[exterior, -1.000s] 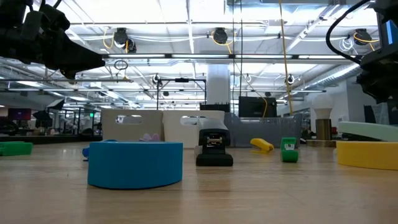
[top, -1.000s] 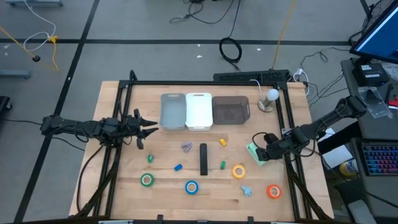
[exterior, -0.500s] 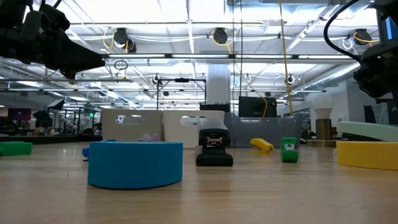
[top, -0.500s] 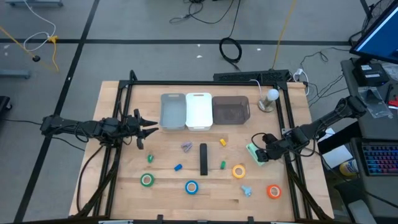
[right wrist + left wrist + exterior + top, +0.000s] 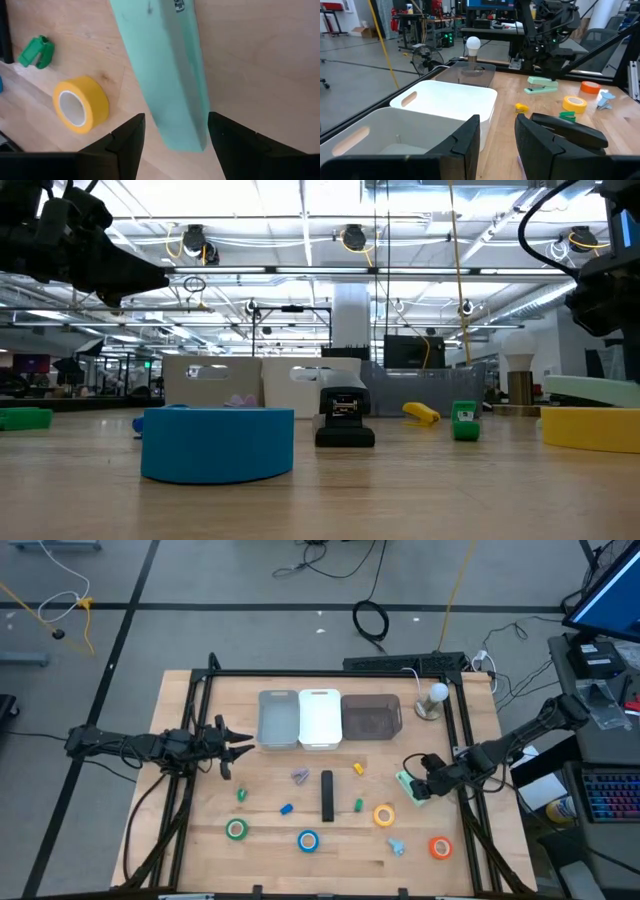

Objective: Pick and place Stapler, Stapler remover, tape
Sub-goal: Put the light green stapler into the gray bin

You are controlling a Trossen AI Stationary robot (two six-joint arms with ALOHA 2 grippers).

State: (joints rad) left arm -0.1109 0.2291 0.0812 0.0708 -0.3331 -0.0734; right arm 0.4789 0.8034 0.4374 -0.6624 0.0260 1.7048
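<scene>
Here the mint stapler (image 5: pixel 167 65) lies between the right hand's (image 5: pixel 175 131) spread fingers.

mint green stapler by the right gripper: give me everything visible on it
The stapler is a long, slim, mint green body, plastic by the look, with small dark print near one end. It lies flat on the wooden table near its right edge, beside the yellow tape roll, not touching it. The right gripper hangs right over it with its fingers open and straddling one end; no contact shows. In the left wrist view a paler base strip shows under the top arm.
</scene>
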